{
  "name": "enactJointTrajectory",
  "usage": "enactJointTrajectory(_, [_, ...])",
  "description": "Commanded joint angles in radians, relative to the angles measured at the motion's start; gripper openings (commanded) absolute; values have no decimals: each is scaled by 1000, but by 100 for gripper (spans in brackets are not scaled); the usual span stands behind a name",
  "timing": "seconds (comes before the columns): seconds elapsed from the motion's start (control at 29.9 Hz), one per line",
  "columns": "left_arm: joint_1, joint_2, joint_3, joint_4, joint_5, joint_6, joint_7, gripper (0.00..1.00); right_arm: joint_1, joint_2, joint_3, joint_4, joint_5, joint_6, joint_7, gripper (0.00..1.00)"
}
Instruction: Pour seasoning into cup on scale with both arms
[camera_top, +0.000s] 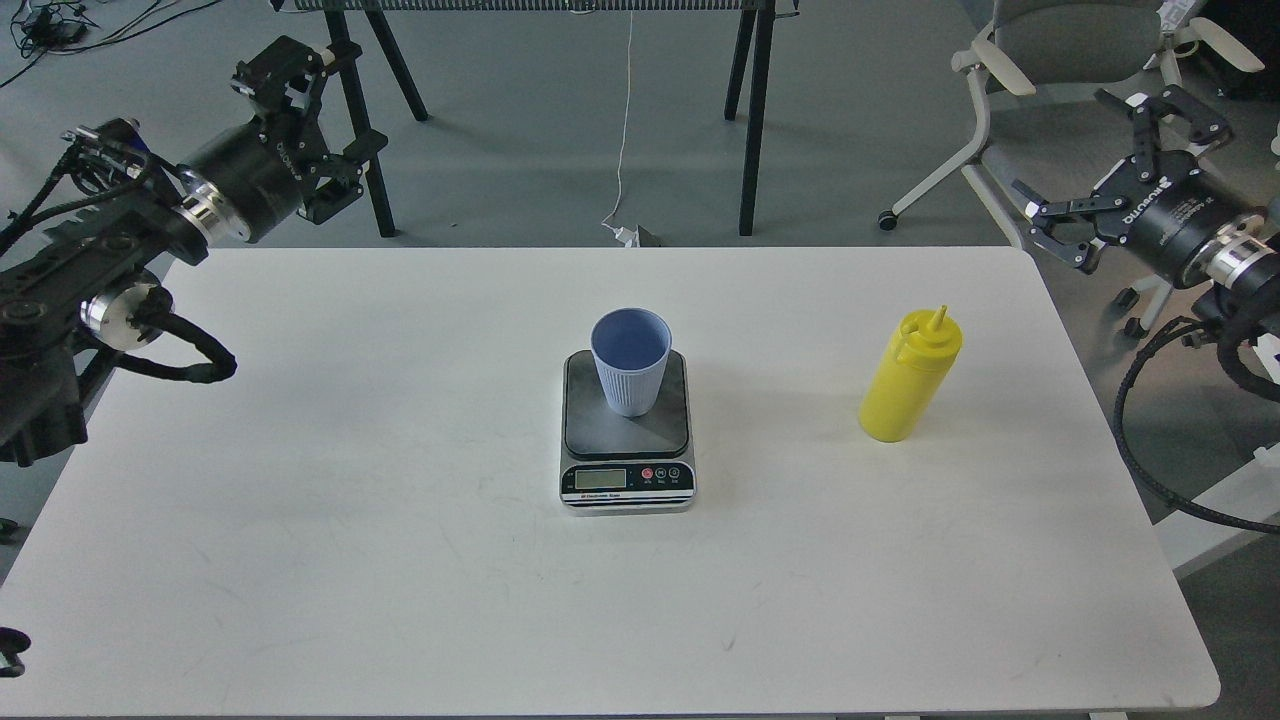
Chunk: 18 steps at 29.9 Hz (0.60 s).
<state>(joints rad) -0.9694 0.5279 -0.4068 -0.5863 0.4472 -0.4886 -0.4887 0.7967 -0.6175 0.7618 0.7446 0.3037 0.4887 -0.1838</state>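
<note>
The light blue ribbed cup (631, 375) stands upright on the dark platform of the scale (627, 470), in the middle of the white table. The yellow seasoning bottle (910, 376) stands upright on the table to the right of the scale, nozzle up. My left gripper (318, 130) is open and empty, raised beyond the table's far left corner. My right gripper (1095, 170) is open and empty, raised off the table's far right corner, above and to the right of the bottle. Neither gripper touches anything.
The white table (400, 560) has a rounded edge at the right. A grey office chair (1060, 60) stands behind the right gripper. Black stand legs (750, 120) and a white cable (622, 150) are on the floor beyond the table's far edge.
</note>
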Motion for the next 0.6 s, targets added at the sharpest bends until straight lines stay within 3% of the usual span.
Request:
enactJointTrajectory(0.0, [1,0,-10,2,-1,0,0,99,10,30,-4,-25,0,0,1,97])
enactJointTrajectory(0.57, [-34,9,-23,2,-1,0,0,99,16,65,-4,-70,0,0,1,97])
